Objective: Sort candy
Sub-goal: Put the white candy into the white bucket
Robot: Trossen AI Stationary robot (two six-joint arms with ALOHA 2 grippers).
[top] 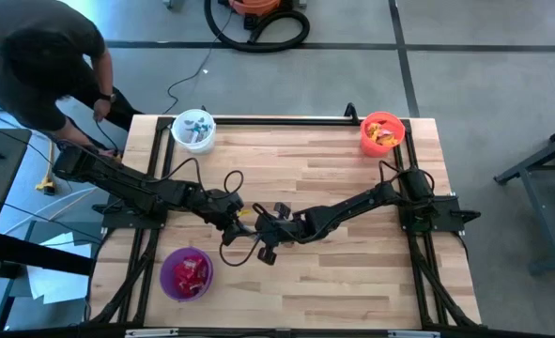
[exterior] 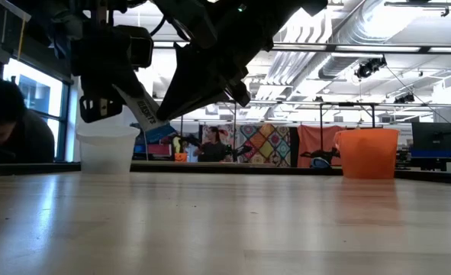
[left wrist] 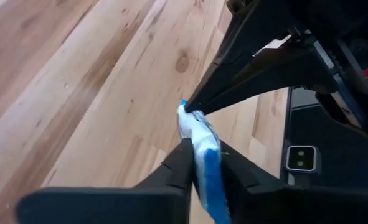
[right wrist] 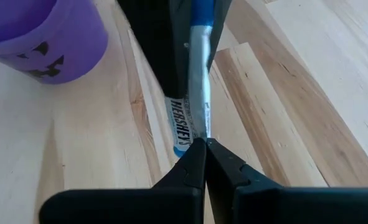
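Candy (left wrist: 202, 152) in a light-blue wrapper hangs above mid-worktop (top: 352, 188), pinched at both ends: the left tool (left wrist: 202, 163) clamps one end and the right tool (right wrist: 203, 144) the other, near the purple bucket (right wrist: 40, 37). Red sweets (top: 191, 272) fill that bucket.

Claws meet mid-table; purple bucket (top: 186, 273) near; far boards open.

Smooth pale wood table (top: 333, 178); glossy blue-white candy wrapper (left wrist: 203, 146); matt purple plastic bucket (right wrist: 43, 34).
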